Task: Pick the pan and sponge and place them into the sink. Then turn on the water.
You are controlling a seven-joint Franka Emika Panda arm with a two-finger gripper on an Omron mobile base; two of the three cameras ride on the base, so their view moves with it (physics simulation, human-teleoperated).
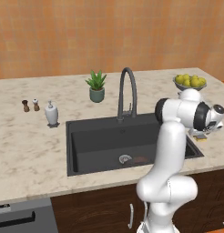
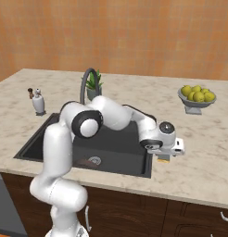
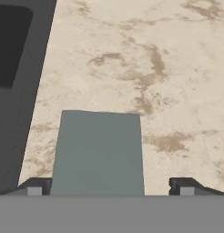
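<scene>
The gripper [image 3: 109, 184] stands wide open, low over the sponge [image 3: 99, 152], one fingertip [image 3: 35, 185] at the sponge's left edge, the other well clear of its right edge. The sponge lies flat on the counter [image 3: 168, 68], close beside the sink [image 1: 86, 136] rim at 9 o'clock in the hand view. Bare counter spreads from 12 to 3 o'clock. In the basin, a reddish pan [image 1: 139, 159] lies by the drain [image 1: 124, 159]. The lemon bowl [image 2: 197, 98] sits well apart at the back.
</scene>
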